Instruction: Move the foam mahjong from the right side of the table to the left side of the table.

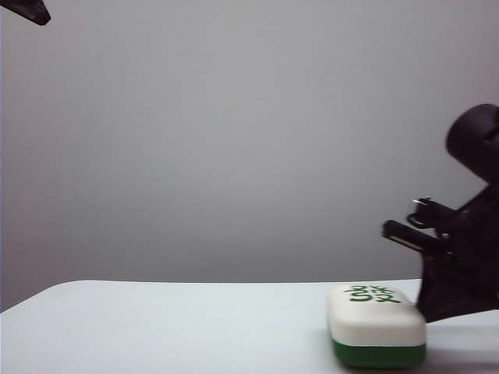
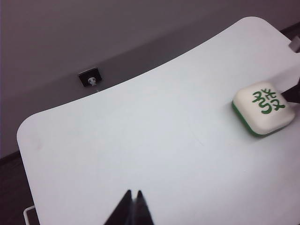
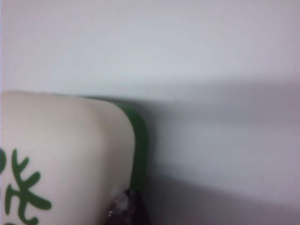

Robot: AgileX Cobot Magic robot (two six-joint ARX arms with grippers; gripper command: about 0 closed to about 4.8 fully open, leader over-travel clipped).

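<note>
Right gripper (image 1: 437,312): low on the right side of the table, pressed against the block's right side; the jaws are fully shut, and a real hold is not shown.
Left gripper (image 2: 132,206): high above the near left edge, fingers closed together, holding nothing.
Foam mahjong (image 1: 376,325): flat on the table (image 1: 156,327), right side, character upward.
Handling: probably light, soft, a little squashy; better to clamp the two opposite sides gently.

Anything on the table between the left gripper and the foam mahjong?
No. In the left wrist view only bare table lies between the closed left gripper and the foam mahjong. The right gripper is at the block's far side.
</note>
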